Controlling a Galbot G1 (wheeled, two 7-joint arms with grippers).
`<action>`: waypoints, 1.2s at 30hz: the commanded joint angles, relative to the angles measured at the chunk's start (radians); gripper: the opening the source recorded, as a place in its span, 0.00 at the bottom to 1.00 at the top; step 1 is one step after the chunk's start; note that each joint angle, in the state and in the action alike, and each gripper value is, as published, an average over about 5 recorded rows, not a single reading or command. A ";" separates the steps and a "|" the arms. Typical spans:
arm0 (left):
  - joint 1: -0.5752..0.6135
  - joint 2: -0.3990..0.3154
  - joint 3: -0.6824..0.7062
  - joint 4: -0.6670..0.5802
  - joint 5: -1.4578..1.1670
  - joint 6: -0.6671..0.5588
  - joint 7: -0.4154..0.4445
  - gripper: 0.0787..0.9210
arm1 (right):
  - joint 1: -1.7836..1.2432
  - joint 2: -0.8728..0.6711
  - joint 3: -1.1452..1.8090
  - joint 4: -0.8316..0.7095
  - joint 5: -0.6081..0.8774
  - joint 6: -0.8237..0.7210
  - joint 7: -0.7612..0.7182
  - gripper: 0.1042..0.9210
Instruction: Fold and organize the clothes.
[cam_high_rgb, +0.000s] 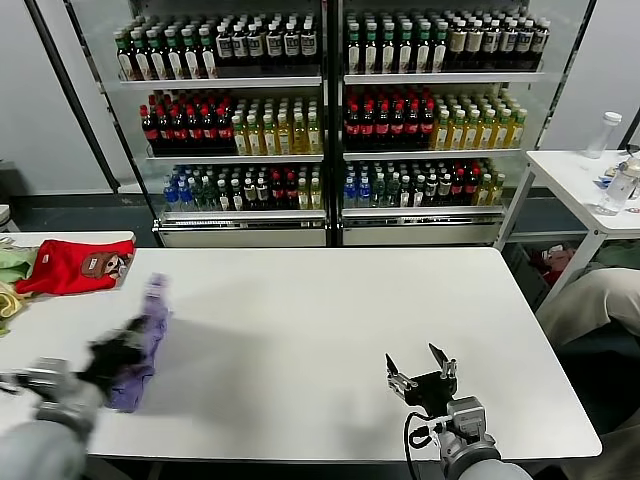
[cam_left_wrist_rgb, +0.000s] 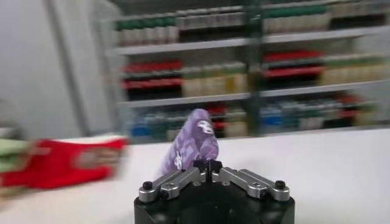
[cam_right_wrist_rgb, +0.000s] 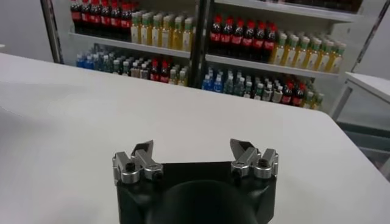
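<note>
Right gripper (cam_high_rgb: 419, 372) idle at near right of white table (cam_high_rgb: 330, 330); left gripper (cam_high_rgb: 118, 352) holds the shirt.
Right gripper's 2 metal fingers spread wide, touching nothing, above the smooth matte tabletop. Left gripper, near left, pinched shut on lavender T-shirt (cam_high_rgb: 143, 340): soft, crumpled cloth bunched into a tall narrow column, dark print showing. Red garment (cam_high_rgb: 75, 266) lies far left, apart from it.

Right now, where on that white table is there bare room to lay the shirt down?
The middle of the white table is bare, between the left claw, shut on the lavender T-shirt, and the open right claw. The far left end is crowded by the red garment.
</note>
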 joint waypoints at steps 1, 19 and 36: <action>-0.186 -0.344 0.652 0.062 0.232 -0.034 -0.060 0.01 | -0.011 -0.002 0.004 0.009 -0.004 0.000 0.000 0.88; -0.140 -0.006 0.156 0.024 0.283 -0.184 -0.046 0.53 | 0.141 0.006 -0.033 -0.088 0.015 0.000 -0.021 0.88; -0.051 -0.074 0.168 0.080 0.348 -0.259 -0.025 0.88 | 0.457 0.234 -0.375 -0.453 0.402 -0.005 0.106 0.88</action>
